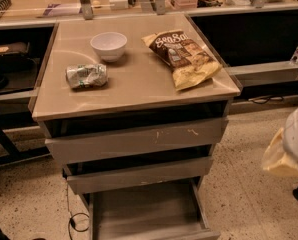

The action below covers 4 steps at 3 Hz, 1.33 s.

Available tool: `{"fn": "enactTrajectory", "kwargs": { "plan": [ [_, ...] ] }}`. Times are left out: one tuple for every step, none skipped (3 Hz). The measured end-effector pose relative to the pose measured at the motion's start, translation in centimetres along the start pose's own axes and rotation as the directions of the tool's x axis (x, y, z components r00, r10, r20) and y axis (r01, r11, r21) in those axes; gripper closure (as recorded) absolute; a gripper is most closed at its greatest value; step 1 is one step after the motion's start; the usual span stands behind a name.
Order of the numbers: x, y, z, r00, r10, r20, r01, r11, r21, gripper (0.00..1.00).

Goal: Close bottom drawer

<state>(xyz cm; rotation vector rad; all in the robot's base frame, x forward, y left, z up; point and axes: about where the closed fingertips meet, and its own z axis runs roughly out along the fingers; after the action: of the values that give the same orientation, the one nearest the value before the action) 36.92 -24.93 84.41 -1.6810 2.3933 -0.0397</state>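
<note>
Cam high in front, looking down; claw [288,149] at rt edge.

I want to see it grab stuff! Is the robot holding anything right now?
Cannot tell. The tool is at the right edge, apart from the open bottom drawer.

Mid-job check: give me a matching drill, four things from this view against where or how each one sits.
Things:
1. bottom drawer
2. bowl
3. can
4. gripper

Places and states:
A. at the view's right edge, apart from the bottom drawer
B. pulled out, lowest of the three
C. lying on its side on the cabinet top
D. upright on the cabinet top

Pairs: 1-B; 2-D; 3-C; 4-A
</note>
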Motion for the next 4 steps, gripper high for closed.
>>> {"fn": "enactTrajectory", "kwargs": {
  "plan": [
    [0.6, 1.1, 1.2, 1.0, 0.002, -0.016, -0.003, 0.9996, -0.028, 1.0],
    [0.6, 1.0, 1.2, 1.0, 0.002, -0.015, -0.002, 0.9996, -0.027, 1.0],
    [1.2, 3.4, 5.0, 0.999, 0.045, 0.004, -0.045, 0.9951, -0.089, 1.0],
    [2.3, 7.8, 13.2, 0.992, 0.129, 0.004, -0.125, 0.9722, -0.198, 1.0]
  ]
}}
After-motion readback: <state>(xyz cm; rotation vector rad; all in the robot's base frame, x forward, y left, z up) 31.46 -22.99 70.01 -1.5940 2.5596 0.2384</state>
